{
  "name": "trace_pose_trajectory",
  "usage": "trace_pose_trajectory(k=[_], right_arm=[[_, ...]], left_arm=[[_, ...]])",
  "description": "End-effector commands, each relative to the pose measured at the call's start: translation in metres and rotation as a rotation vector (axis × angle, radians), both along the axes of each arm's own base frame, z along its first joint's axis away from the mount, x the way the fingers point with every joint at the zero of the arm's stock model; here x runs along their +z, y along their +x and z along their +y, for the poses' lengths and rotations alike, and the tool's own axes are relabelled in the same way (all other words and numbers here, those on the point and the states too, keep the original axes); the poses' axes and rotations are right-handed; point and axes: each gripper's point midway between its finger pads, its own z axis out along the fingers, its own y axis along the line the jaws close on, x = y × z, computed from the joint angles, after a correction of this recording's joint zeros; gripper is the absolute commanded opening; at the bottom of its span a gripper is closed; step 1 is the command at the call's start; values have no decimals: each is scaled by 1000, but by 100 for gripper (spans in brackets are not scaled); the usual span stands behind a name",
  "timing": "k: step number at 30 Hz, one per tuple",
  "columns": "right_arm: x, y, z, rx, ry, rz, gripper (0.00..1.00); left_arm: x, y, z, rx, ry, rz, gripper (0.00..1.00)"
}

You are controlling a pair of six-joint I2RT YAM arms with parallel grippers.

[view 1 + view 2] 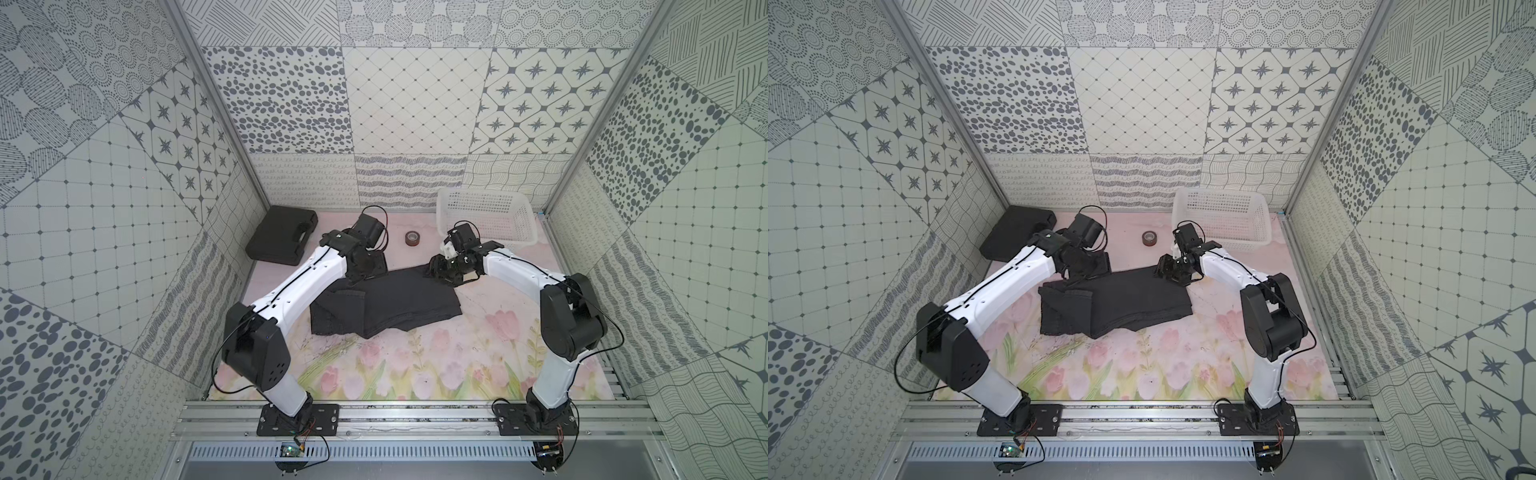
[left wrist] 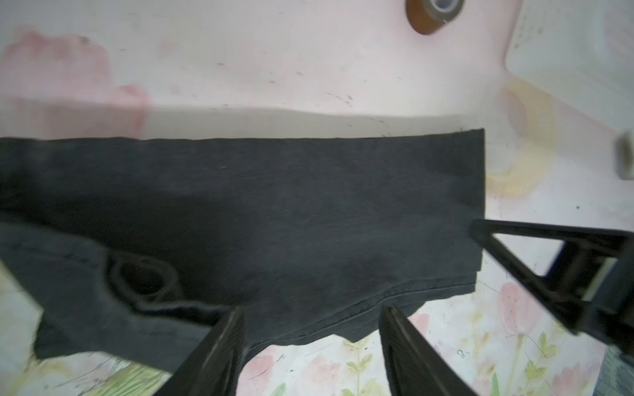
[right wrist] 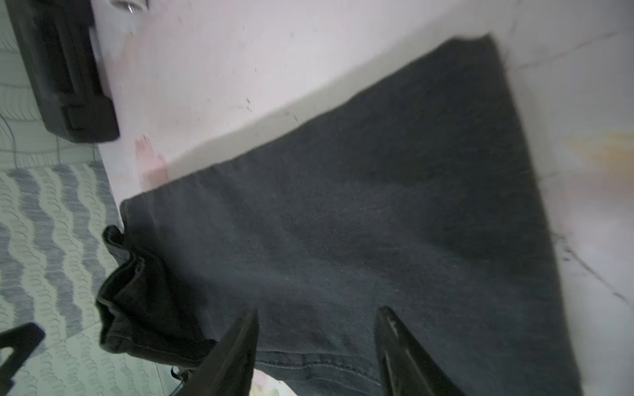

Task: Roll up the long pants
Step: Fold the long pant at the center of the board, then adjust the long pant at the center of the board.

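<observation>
Charcoal long pants [image 1: 386, 303], far corners beneath left pincer [image 2: 313, 308] and right pincer [image 3: 318, 309], both parted, empty.

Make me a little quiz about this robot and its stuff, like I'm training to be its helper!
1. True or false: the long pants lie inside the white basket.
2. What sits between the black case and the white basket? A) tape roll B) cup C) spoon
3. Fill in: over the long pants, the left hand and the right hand both have their jaws ____.
Key: 1 false; 2 A; 3 open.
</observation>
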Motion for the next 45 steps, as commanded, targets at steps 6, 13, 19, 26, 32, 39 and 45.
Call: trace_pose_trajectory(k=[6,13,19,26,32,39,45], right_arm=[[-37,-3,-1,79,-84,19,46],[-64,-29,-24,89,-161,92,42],[-68,-42,-30,90,-171,116,42],[-1,-6,-4,160,-165,-136,42],[-33,19,14,285,-266,-156,36],[-95,-28,-25,358,-435,11,22],[-110,-125,-48,361,-418,231,16]], left_arm=[[-74,9,-31,-85,104,140,59],[-89,-80,116,137,430,288,57],[-71,-132,179,306,539,334,64],[-33,-76,95,257,181,144,63],[-102,-55,68,326,125,242,58],[-143,-50,81,417,126,311,65],[-157,-14,75,387,125,315,68]])
